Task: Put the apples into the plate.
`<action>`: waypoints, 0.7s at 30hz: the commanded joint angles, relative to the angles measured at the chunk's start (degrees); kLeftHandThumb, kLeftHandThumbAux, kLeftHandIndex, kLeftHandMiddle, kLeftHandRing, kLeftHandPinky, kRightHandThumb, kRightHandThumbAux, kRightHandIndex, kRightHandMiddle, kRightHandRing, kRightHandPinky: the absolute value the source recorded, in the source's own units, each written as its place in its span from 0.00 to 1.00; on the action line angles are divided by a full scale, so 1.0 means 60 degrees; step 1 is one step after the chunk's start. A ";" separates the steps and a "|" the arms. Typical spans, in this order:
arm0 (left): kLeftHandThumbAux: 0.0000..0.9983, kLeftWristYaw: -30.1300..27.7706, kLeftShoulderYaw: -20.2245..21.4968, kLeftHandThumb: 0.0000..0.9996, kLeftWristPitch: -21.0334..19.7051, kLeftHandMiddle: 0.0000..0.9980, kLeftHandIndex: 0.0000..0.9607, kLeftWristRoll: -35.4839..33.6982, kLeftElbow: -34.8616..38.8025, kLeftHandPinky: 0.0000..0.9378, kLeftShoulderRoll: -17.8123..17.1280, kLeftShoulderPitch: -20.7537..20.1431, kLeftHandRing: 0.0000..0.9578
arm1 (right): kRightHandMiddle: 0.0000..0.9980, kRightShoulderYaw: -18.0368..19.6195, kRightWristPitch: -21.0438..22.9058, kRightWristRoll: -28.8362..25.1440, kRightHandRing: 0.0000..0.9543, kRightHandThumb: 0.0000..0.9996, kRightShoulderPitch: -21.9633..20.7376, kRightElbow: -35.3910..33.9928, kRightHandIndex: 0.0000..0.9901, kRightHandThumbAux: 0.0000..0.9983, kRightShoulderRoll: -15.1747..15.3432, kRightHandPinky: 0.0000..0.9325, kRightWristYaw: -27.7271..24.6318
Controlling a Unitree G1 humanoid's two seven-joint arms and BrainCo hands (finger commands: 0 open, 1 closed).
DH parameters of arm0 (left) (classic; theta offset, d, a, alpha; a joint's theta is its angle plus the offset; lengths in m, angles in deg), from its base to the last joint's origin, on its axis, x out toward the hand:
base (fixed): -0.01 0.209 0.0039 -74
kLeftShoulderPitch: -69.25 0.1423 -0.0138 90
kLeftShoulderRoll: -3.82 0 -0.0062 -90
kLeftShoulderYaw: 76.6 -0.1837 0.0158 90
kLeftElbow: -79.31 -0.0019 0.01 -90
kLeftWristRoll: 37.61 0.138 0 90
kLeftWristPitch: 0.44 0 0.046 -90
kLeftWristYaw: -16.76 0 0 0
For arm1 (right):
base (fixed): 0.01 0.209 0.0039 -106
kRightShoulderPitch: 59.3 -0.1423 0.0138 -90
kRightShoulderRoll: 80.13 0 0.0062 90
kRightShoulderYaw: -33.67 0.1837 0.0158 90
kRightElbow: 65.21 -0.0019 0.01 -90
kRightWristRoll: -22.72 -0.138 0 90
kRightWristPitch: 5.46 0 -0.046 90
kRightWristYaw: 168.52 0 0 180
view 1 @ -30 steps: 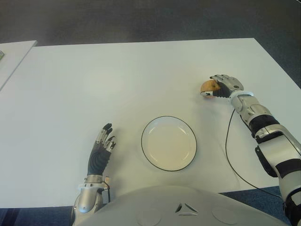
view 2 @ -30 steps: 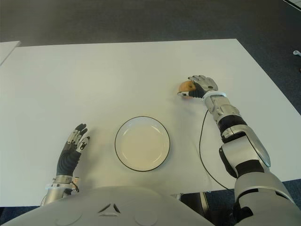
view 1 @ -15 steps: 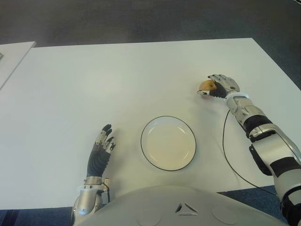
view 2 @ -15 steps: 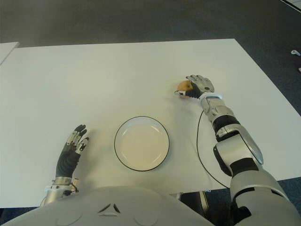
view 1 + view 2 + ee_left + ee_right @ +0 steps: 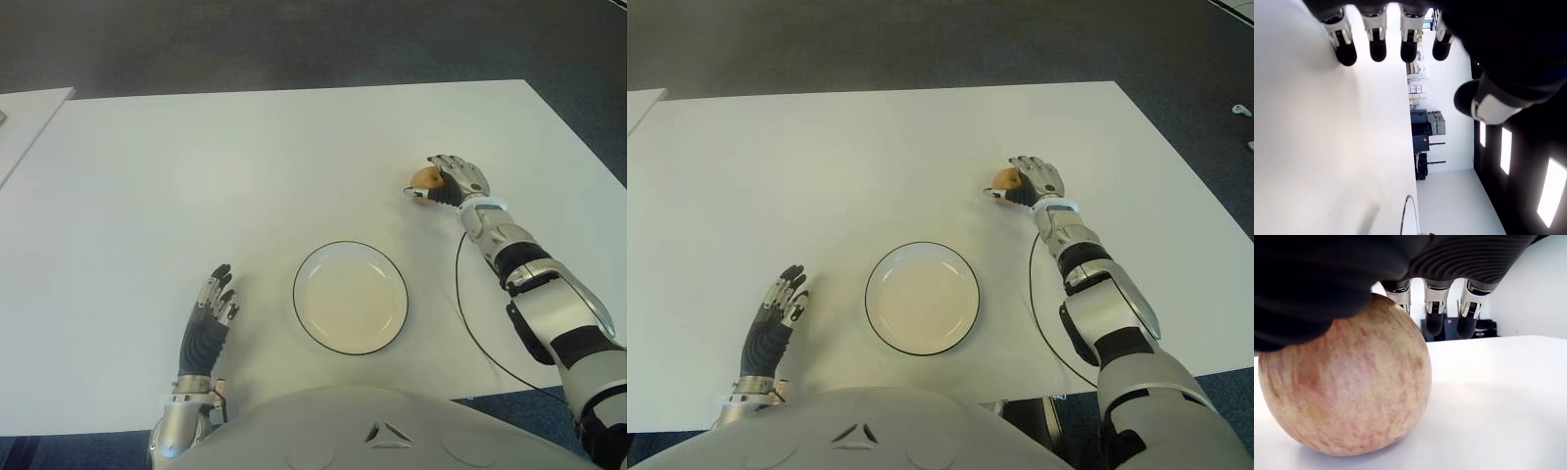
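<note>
On the table: a white table (image 5: pixel 147 176) carries everything; a dark floor (image 5: pixel 294 39) lies beyond its far edge
Plate: a round white plate (image 5: pixel 351 298) with a thin dark rim stands near the front middle of the table; nothing lies in it
Apple: one yellow-red apple (image 5: pixel 425 179) sits on the table at about 1 o'clock from the plate, well apart from it; in the right wrist view the apple (image 5: pixel 1344 391) touches the white surface
Right hand: the right hand (image 5: pixel 453 180) is laid around the apple from its 3 o'clock side; the palm is at the right side of the fruit, the fingers (image 5: pixel 1434 308) reach past its far side and hang just above the table; the grip looks half closed, not yet firm
Left hand: the left hand (image 5: pixel 208 320) shows at 9 o'clock from the plate, near the front edge; its fingers (image 5: pixel 1377 46) are straight and a little apart, holding nothing
Cable: a thin black cable (image 5: pixel 462 304) runs on the table along the right forearm
</note>
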 commanded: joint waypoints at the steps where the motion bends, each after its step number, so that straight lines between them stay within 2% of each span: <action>1: 0.50 -0.0034 -0.0058 0.05 0.0005 0.00 0.01 0.0129 0.0069 0.00 0.0009 0.0148 0.00 | 0.00 -0.0212 -0.0247 0.0022 0.00 0.29 0.0625 0.0329 0.00 0.21 -0.0328 0.00 -0.0174; 6: 0.50 -0.0016 -0.0055 0.04 0.0003 0.00 0.01 0.0162 0.0086 0.00 0.0037 0.0191 0.00 | 0.00 -0.0236 -0.0423 0.0043 0.00 0.30 0.0637 0.0397 0.01 0.23 -0.0308 0.00 0.0205; 14: 0.49 -0.0023 -0.0040 0.04 0.0132 0.00 0.01 0.0153 0.0075 0.00 0.0072 0.0216 0.00 | 0.12 -0.0294 -0.0619 0.0108 0.11 0.35 0.0635 0.0529 0.11 0.24 -0.0305 0.14 0.0954; 21: 0.49 0.0030 -0.0011 0.04 0.0263 0.00 0.01 0.0235 0.0034 0.00 0.0102 0.0194 0.00 | 0.16 -0.0327 -0.0604 0.0096 0.16 0.36 0.0586 0.0622 0.13 0.23 -0.0324 0.20 0.1087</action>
